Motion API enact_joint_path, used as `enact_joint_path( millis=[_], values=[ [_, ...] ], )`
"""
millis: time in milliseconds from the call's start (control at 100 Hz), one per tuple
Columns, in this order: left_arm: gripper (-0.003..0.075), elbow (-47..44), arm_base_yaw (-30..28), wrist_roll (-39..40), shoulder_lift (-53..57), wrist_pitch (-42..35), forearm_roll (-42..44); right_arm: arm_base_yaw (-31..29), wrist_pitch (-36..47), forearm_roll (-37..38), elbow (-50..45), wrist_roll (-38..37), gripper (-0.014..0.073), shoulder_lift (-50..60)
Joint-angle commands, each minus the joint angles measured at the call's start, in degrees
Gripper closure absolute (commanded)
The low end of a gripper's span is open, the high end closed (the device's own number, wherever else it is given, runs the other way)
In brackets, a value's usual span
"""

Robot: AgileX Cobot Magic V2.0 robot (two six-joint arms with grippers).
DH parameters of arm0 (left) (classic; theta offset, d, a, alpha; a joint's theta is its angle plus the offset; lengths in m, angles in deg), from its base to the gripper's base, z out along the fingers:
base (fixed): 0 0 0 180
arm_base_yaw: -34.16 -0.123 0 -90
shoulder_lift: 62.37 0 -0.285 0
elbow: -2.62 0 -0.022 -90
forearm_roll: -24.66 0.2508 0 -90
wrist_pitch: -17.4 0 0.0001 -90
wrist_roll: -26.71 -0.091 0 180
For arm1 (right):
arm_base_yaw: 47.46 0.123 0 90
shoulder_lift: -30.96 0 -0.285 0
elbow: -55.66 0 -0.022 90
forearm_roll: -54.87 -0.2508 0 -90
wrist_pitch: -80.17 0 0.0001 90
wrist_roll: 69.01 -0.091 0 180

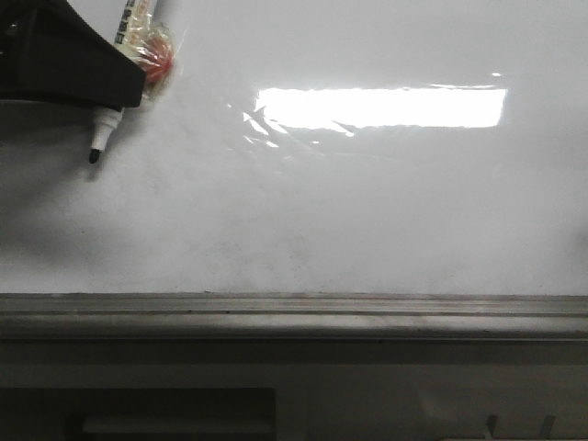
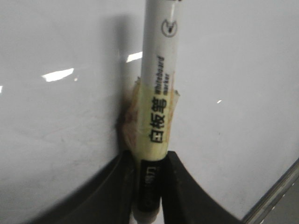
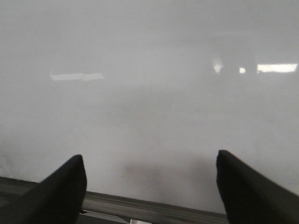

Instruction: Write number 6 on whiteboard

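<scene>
White marker (image 2: 156,100) pinched in left gripper (image 2: 148,186), tip seemingly at whiteboard (image 1: 386,211); right gripper (image 3: 149,186) spread wide.

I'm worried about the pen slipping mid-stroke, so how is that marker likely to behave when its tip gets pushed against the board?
The marker looks like a stiff plastic tube, so it probably won't bend. Its barrel seems smooth, but the tape wrapped around it and the left gripper clamped on it should limit sliding. The whiteboard is glossy, so the tip may skate easily.
</scene>
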Motion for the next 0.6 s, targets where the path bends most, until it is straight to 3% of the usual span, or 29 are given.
enact_joint_path(
  millis=[0, 180, 330, 450, 590],
  values=[
    [0.0741, 1.5, 0.2, -0.3, 2.5, -0.8, 1.4, -0.1, 2.9, -1.7, 2.4, 1.1, 0.0073, -0.8],
    [0.0741, 1.5, 0.2, -0.2, 8.1, 7.9, 10.2, 2.9, -3.8, -16.0, 6.1, 16.2, 0.0076, -4.6],
    [0.0741, 1.5, 0.2, 0.2, 11.4, 13.0, 15.9, 6.5, -9.5, -27.9, 11.5, 26.4, 0.0139, -12.6],
    [0.0741, 1.5, 0.2, 0.3, 11.8, 16.3, 18.4, 10.0, -13.8, -31.6, 17.2, 30.8, 0.0145, -19.3],
    [0.0741, 1.6, 0.2, 0.3, 11.7, 17.0, 19.6, 15.2, -17.6, -31.7, 25.4, 30.9, 0.0145, -28.6]
  ],
)
